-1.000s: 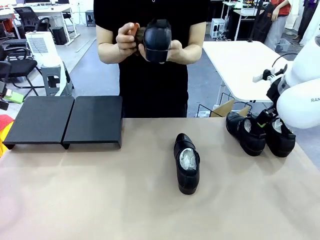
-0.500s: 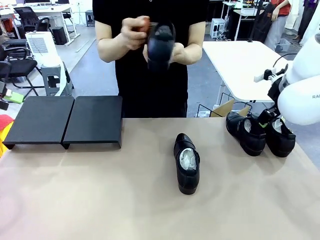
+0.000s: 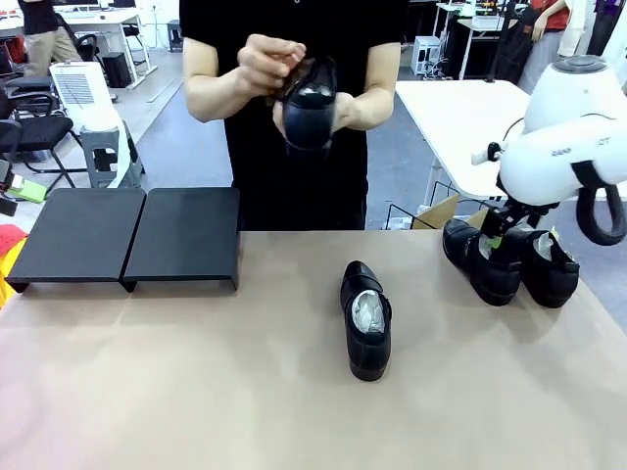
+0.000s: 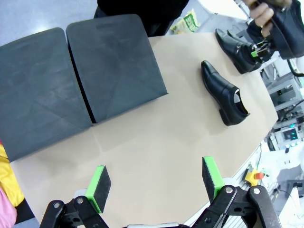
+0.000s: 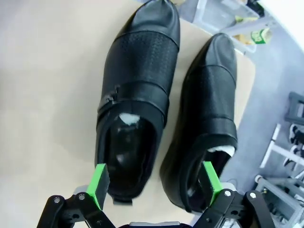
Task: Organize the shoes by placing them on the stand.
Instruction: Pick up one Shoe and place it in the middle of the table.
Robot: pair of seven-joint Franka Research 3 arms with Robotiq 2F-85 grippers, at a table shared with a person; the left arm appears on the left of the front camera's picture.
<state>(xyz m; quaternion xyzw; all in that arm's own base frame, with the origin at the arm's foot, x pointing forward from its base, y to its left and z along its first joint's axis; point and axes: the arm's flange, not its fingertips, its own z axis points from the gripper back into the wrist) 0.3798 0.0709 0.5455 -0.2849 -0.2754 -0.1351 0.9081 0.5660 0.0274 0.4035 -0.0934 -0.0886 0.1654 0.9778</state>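
Front view gives you the tan table (image 3: 196, 411) across the whole lower frame. The stand (image 3: 127, 240) sits at its far left: two flat black panels side by side, inner edges meeting, tops bare. The right arm (image 3: 563, 147), white, comes in from the right and bends down over the far right corner. A person (image 3: 294, 186) in black stands at the far edge. Both hands (image 3: 265, 61) are raised at chest height around one shoe (image 3: 310, 103), upper and toe turned your way, well above the table.

The lone shoe (image 3: 366, 323) lies near the table's middle, toe away from you, with white paper (image 3: 367, 313) in its opening. It is well apart from the stand. The pair of shoes (image 3: 482, 259) lies at the far right, close side by side, under the right arm.

Right wrist view: the right gripper (image 5: 154, 183) hangs just over the heel ends of the pair, jaws wide apart. One green pad sits by the outer rim of one shoe's opening, and the other is over the second shoe's opening. Nothing is clamped. You cannot tell whether either pad touches leather.

Left wrist view: the left gripper (image 4: 154, 183) is high over the table, jaws spread wide and holding nothing. Both stand panels are ahead of it, and the lone shoe is off to one side.
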